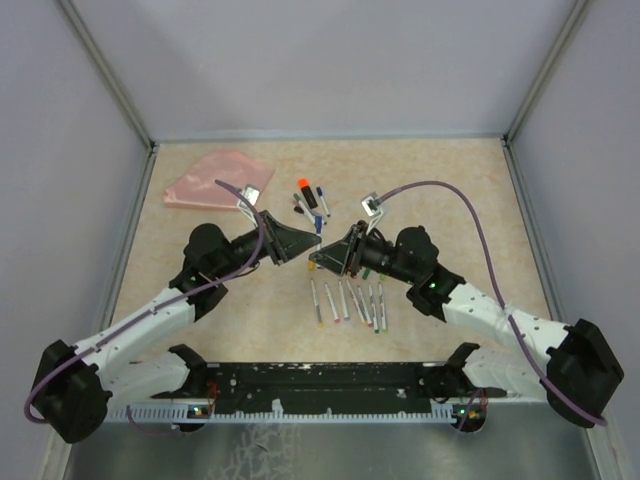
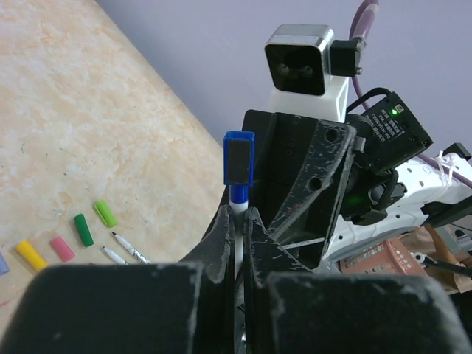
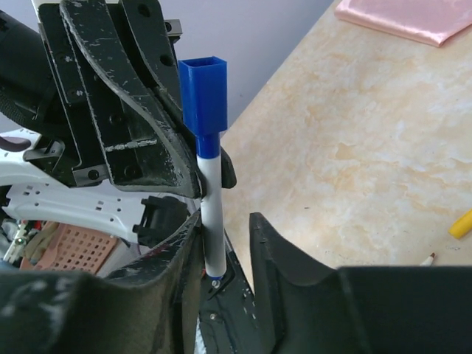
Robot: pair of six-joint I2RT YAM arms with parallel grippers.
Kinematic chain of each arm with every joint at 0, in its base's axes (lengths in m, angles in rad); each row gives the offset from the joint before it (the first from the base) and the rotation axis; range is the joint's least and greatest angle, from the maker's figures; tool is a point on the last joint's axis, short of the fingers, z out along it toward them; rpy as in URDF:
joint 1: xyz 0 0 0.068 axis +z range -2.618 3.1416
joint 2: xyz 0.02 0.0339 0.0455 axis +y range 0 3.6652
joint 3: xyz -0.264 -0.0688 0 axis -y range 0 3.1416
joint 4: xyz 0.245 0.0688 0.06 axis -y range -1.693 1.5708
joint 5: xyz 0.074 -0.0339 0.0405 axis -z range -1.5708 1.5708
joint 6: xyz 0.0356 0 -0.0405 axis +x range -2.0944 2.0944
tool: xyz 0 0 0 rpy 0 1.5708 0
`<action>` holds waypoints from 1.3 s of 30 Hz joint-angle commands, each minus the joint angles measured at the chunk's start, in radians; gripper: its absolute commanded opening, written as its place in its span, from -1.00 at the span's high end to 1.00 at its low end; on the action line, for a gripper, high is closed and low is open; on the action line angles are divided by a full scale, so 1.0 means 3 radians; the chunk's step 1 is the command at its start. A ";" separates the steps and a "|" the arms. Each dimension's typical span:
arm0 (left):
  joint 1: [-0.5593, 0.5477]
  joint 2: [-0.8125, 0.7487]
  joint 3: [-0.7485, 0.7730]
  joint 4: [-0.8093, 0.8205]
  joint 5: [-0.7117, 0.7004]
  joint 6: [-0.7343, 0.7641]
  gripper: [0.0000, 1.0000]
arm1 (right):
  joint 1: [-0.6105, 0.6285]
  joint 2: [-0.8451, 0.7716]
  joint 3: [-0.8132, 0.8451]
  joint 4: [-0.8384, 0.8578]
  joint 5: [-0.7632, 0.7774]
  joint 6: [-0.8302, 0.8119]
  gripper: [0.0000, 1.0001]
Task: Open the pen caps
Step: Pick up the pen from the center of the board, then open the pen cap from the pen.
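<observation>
The blue pen cap (image 2: 238, 158), likely light, stiff, slick, is being held above the desk (image 1: 450, 200), its barrel (image 3: 210, 214) clamped in the left tool (image 2: 237, 221); the barrel's lower part is being judged the best hold for the open right tool (image 3: 225, 234).

The fingers (image 2: 221, 243) of the left gripper (image 2: 238, 214) are covering the pen barrel (image 2: 237, 199) just below the blue cap (image 2: 238, 157), hiding its lower end. Left of the blue cap, down on the table, the gripper's dark, blurred body is masking the rear ends of two uncapped pens (image 2: 131, 249). The left edge is cutting off a pale bluish cap (image 2: 2, 263).

In the right wrist view, right of the blue cap, the picture's edges are cropping a yellow cap (image 3: 462, 223) and the pink pouch (image 3: 402, 18). The body of the right gripper (image 3: 225, 228) is hiding all but a pen's tip (image 3: 428, 259).

From above, the blue cap is showing small between the two grippers.
</observation>
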 commanded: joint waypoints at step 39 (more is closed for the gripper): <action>0.0320 0.0607 0.1021 -0.0725 0.1201 -0.0098 0.30 | 0.0043 -0.0266 -0.0045 0.0020 -0.0208 0.0083 1.00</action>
